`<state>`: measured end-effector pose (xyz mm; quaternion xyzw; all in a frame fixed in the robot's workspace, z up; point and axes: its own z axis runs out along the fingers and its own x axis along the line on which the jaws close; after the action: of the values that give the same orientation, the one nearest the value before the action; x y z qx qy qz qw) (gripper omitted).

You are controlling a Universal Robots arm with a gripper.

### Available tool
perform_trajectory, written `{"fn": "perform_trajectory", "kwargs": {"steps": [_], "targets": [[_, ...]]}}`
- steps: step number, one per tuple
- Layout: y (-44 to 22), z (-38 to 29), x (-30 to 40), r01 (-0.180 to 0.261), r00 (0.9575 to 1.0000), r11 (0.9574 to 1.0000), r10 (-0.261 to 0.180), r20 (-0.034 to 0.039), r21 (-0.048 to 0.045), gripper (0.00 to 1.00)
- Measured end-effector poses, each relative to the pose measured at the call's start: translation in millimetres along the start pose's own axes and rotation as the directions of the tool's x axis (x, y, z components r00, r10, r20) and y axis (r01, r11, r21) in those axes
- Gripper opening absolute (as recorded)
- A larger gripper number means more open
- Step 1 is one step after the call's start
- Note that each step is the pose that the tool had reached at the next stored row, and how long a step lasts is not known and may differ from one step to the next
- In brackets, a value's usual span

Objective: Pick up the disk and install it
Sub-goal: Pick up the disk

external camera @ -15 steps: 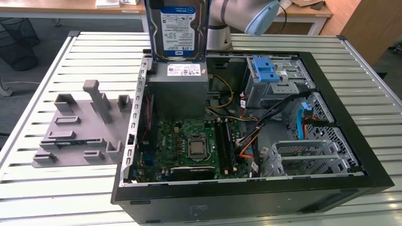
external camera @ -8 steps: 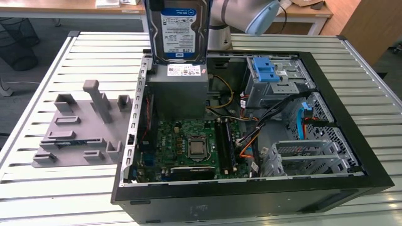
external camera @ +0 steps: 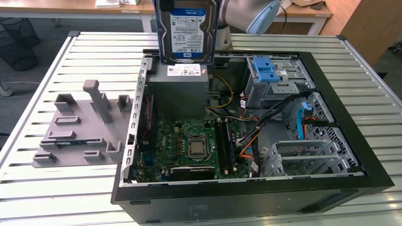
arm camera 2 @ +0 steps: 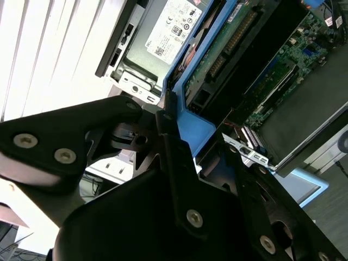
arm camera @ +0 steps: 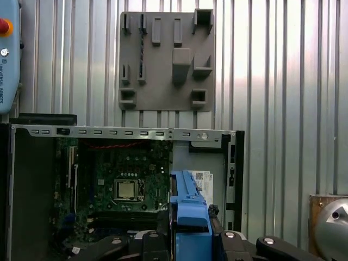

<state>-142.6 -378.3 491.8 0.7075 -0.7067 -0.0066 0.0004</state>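
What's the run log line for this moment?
jaws: shut on disk | disk: upright, held above open computer case | installed: not yet

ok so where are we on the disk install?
Pick-up looks done: the gripper is shut on the blue carrier of the disk, which hangs upright above the open case, over the power supply. In hand: the carry. Left: the install itself; the disk is not yet in a drive cage.
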Motion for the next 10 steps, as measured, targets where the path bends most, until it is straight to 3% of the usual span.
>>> {"fn": "perform_trajectory", "kwargs": {"steps": [4, 10], "targets": [[-6.3, 0.0, 0.0, 0.0, 1.0, 1.0, 0.0, 0.0001, 0.0, 0.36], [-7.0, 0.0, 0.0, 0.0, 1.0, 1.0, 0.0, 0.0001, 0.0, 0.36]]}}
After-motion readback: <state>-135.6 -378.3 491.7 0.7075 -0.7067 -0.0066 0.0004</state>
